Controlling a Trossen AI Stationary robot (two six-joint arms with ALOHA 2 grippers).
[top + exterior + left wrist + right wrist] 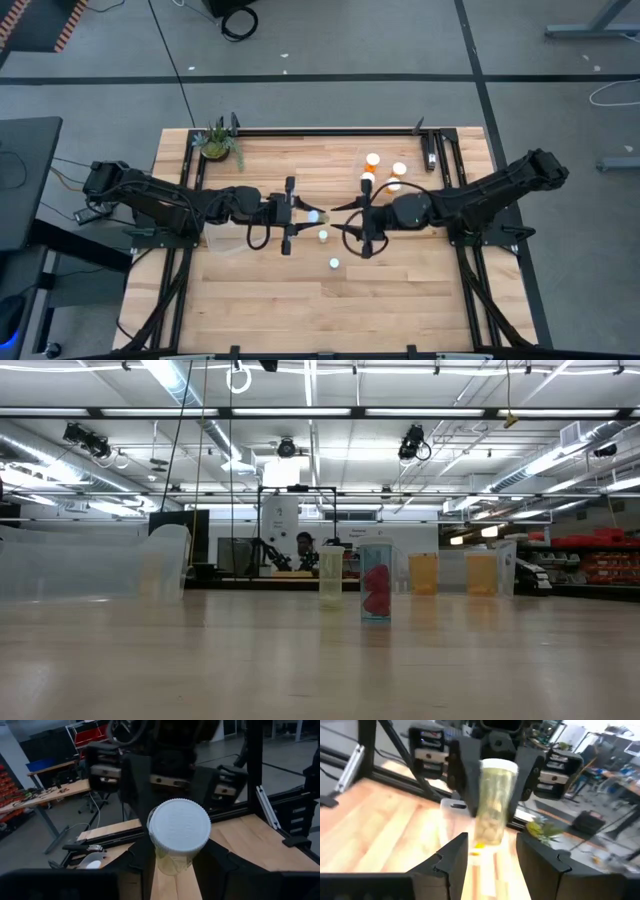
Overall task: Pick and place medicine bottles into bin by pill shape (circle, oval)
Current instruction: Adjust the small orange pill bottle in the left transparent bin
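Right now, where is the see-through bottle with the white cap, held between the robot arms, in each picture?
High view: clear plastic bottle with white ribbed cap, mid-table between the arms.
Low view: no held bottle shows.
Left wrist view: centre, cap facing us, in the left end effector.
Right wrist view: centre, upright.
Landmark: small potted green plant, high and right wrist views.

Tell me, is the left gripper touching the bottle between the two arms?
Touching. In the right wrist view, the left gripper presses both sides of the pale bottle, no gap visible.
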